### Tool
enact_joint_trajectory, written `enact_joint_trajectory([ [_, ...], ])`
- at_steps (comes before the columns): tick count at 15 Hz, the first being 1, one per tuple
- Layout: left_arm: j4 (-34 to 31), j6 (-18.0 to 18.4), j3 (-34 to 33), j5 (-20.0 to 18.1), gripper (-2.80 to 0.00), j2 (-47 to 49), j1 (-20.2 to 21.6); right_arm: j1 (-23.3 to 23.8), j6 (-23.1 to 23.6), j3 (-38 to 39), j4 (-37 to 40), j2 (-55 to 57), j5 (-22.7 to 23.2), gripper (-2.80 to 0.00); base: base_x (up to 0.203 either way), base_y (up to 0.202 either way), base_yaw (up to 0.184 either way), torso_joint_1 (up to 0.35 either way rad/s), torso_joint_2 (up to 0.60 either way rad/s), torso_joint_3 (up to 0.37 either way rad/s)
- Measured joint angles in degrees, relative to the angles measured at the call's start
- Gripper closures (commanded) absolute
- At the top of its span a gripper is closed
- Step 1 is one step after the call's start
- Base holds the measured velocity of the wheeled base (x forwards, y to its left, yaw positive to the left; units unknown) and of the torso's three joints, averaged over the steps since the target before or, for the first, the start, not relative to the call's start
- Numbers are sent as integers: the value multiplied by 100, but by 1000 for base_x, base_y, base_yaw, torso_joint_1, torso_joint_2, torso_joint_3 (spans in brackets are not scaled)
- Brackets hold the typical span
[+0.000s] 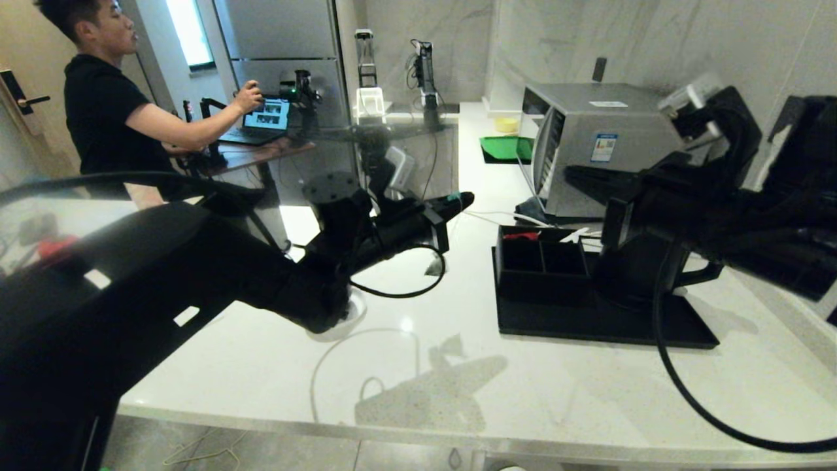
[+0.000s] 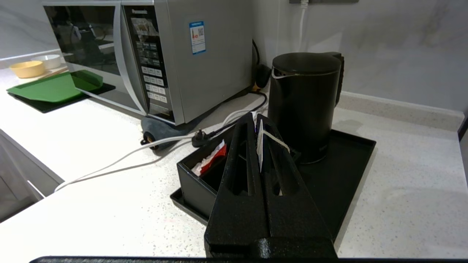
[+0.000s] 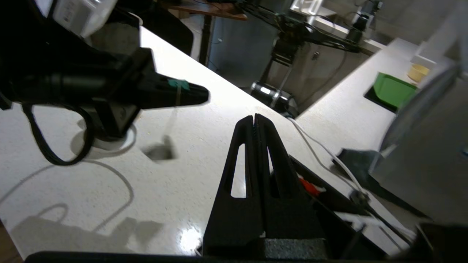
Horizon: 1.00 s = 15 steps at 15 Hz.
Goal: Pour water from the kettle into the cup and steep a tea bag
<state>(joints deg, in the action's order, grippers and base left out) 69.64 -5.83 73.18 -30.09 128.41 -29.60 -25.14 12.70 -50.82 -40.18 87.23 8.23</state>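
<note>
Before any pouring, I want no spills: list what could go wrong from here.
1. The tea bag hangs from the left gripper beside the cup, not over it; lowered so, it would likely miss.
2. The left arm covers the cup, so poured water might hit it.
3. The right gripper is shut on nothing; the kettle is not yet gripped.

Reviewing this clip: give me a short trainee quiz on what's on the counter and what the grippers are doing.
1. True or false: the kettle lies on its side.
2. What does the left gripper pinch? A: the tea bag by its tag and string. B: the kettle's handle. C: nothing.
3. Fill in: the right gripper is ___, with nothing between its fingers.
Key: 1 false, it stands upright on the black tray. 2 A. 3 shut.
</note>
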Motion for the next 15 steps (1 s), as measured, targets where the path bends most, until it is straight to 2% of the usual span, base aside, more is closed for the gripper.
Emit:
enact_joint_trajectory([
  [4, -9, 2, -4, 2, 0, -52, -5, 594, -89, 233, 16, -370, -4, 0, 0, 0, 0, 0, 0, 0],
  [11, -18, -1, -6, 3, 0, -98, 0, 2043, -139, 859, 18, -977, 1, 0, 0, 0, 0, 0, 0, 0],
  [15, -18, -1, -6, -1, 0, -98, -2, 2606, -289, 1142, 63, -1314, 4, 0, 0, 0, 0, 0, 0, 0],
])
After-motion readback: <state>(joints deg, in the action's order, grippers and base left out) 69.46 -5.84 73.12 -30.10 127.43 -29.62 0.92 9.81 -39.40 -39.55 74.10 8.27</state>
